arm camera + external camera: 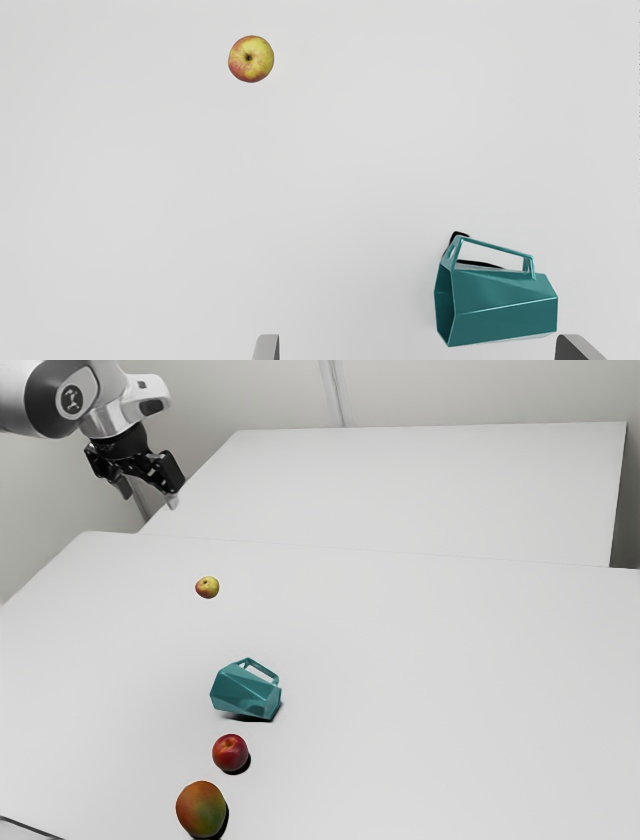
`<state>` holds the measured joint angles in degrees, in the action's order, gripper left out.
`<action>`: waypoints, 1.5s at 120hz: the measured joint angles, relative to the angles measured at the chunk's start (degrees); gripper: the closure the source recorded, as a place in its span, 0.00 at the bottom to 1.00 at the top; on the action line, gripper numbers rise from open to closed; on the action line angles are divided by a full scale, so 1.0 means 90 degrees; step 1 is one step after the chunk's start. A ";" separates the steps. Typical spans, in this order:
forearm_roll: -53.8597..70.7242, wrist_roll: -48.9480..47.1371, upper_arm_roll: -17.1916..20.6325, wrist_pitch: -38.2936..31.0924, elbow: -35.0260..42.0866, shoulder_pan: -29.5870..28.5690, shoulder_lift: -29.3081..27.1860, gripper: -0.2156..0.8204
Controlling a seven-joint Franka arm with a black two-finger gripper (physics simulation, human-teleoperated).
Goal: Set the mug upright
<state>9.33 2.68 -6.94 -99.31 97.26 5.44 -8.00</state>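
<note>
A teal mug point(246, 691) lies on its side on a white bench point(430, 690), its open mouth turned sideways and its handle point(500, 248) jutting from the body. It sits between a yellow-and-red apple point(207, 587), well apart on the arm's side, and a red fruit point(230, 752) near it, with a mango-like fruit point(201, 809) just beyond. High above the bench at the exterior view's upper left, the pincer point(418, 338) hangs with its 2 fingers spread wide, gripping nothing. The step in hand appears to be the approach: the mug has yet to be grasped and righted. The next move calls for shifting the open pincer over the mug and lowering it astride the body, clear of the red fruit. After closing, it would need a modest lift and roughly a quarter turn, mouth up, before the base meets the bench.
</note>
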 joint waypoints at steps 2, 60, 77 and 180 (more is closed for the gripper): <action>-0.0004 0.0009 0.0000 -0.0005 0.0003 0.0000 0.0001 0.21; -0.1146 0.0213 -0.0039 0.0000 0.0478 -0.0704 0.0575 0.21; -0.2116 0.0258 -0.0048 0.0186 0.0768 -0.1115 0.0763 0.21; -0.4708 0.0674 -0.0029 0.1411 0.1051 -0.1854 0.2977 0.21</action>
<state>-33.04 8.75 -7.21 -86.61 106.72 -11.25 18.79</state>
